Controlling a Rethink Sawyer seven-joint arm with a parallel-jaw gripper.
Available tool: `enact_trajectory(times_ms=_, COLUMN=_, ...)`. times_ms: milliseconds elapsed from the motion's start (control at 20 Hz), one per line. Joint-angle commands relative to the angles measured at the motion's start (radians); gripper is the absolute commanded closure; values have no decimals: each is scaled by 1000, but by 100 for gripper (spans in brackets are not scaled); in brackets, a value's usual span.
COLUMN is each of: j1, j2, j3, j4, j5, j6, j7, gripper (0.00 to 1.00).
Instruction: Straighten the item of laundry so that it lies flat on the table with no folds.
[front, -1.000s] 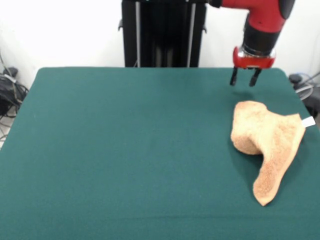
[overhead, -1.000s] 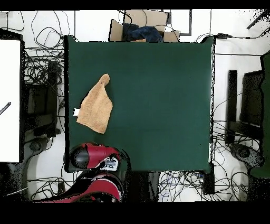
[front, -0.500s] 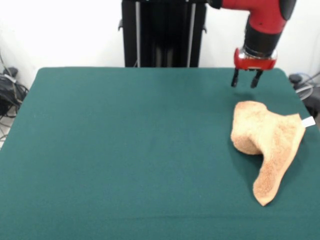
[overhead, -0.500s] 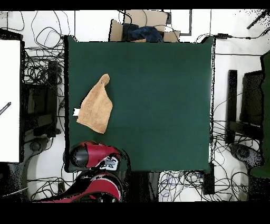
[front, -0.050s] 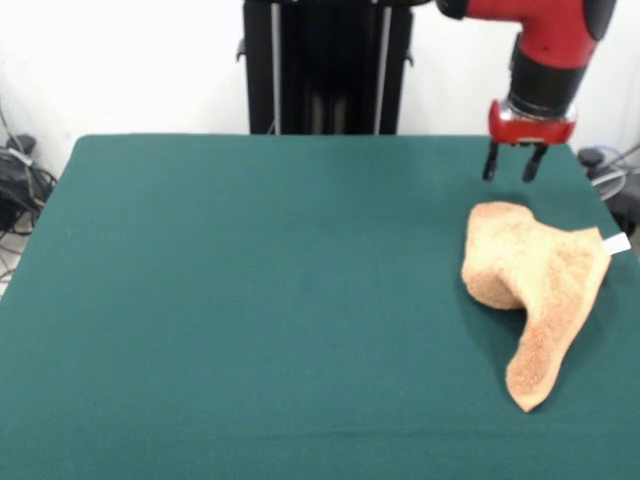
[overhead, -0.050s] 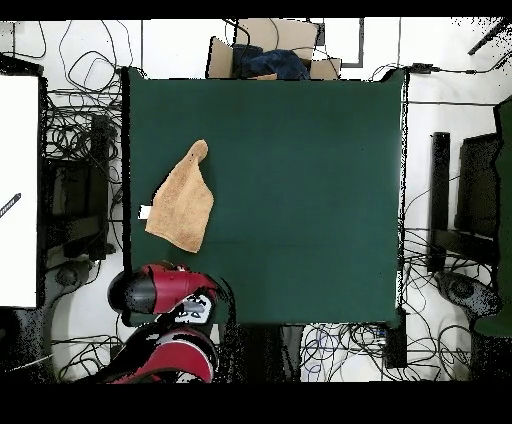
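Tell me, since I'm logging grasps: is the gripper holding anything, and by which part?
Nothing is held: the gripper hangs open above the table, apart from the towel.

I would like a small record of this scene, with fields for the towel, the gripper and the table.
towel: orange-tan towel folded over itself, tapering to a narrow tip on the camera side in the front view; not flat
tag: white tag sticking out at the towel's edge
gripper: gripper open, empty, above the table just beyond the towel, not touching it
table: dark green table, towel close to one side edge
task state: straightening not yet done
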Motion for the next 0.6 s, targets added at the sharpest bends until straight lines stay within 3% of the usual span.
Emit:
enact_trajectory(times_ms=50, j1=-5, j2=31, j3=82, j4=-130, j5=81, j6=-3, j7=226, gripper=0)
enact_trajectory(times_ms=600, j1=-55, j2=67, j3=115, j4=-144, j5=61, j6=0, j7=201, gripper=0)
